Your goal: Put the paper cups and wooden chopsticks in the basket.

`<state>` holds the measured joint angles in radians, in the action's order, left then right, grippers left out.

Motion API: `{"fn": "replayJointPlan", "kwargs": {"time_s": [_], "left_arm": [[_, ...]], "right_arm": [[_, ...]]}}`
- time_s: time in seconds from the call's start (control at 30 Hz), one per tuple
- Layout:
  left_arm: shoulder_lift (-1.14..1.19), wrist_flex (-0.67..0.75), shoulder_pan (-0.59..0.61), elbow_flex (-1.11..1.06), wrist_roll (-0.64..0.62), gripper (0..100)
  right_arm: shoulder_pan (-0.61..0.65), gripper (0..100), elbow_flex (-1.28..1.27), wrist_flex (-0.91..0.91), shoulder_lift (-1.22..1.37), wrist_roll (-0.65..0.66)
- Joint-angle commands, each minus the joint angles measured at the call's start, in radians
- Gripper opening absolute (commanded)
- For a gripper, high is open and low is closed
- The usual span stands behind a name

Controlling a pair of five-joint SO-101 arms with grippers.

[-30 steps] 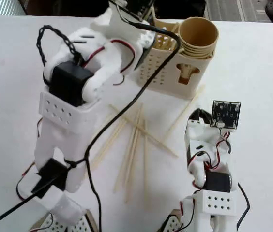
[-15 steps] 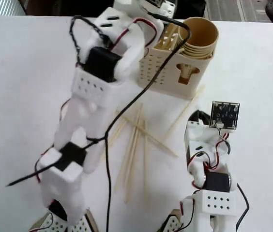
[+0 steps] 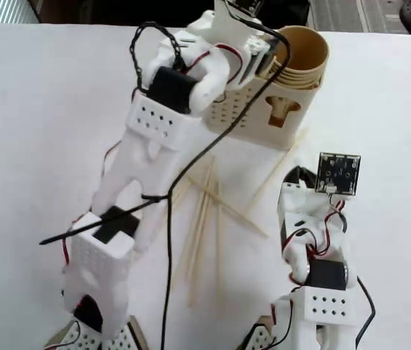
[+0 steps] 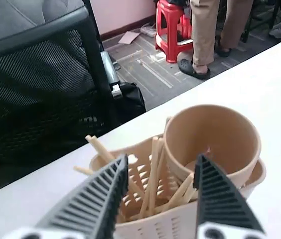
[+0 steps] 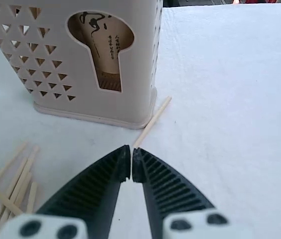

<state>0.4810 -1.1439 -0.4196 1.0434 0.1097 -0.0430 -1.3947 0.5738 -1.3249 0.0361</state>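
Left gripper (image 4: 161, 162) hung over the basket (image 4: 145, 226), jaws apart and empty, chopsticks (image 4: 153, 194) standing inside beside the paper cups (image 4: 210, 134). Best bet, I thought: lift straight, clear of those sticks, then fetch the loose chopsticks (image 3: 204, 219) off the table (image 3: 38, 109). Right gripper (image 5: 131, 157) sat pinched together.

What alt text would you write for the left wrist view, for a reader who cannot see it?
The left end effector, open, hangs over a cream basket on a white table. The basket holds several wooden chopsticks and nested paper cups. A black chair stands behind the table.
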Motion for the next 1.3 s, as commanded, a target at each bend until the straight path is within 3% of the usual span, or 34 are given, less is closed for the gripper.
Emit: {"fn": "replayJointPlan", "kwargs": {"time_s": [0.0, 0.3, 0.47, 0.6, 0.93, 1.27], "left_arm": [[-0.166, -0.167, 0.058, 0.041, 0.074, 23], [-0.186, -0.620, 0.189, 0.037, 0.258, 23], [-0.205, -0.644, 0.262, -0.055, 0.267, 23], [-0.280, -0.644, 0.255, -0.253, 0.321, 23], [-0.456, -0.559, 0.219, -0.796, 0.333, 23], [-0.455, -0.143, 0.203, -1.329, 0.331, 23]], "right_arm": [[-0.005, 2.5, 0.011, -0.019, -0.016, 0.014], [-0.004, 2.5, 0.011, -0.019, -0.016, 0.014], [-0.004, 2.5, 0.009, -0.019, -0.015, 0.014], [-0.004, 2.5, 0.009, -0.019, -0.012, 0.014], [-0.004, 2.5, 0.009, -0.019, -0.010, 0.014], [-0.004, 2.5, 0.009, -0.019, -0.015, 0.014]]}}
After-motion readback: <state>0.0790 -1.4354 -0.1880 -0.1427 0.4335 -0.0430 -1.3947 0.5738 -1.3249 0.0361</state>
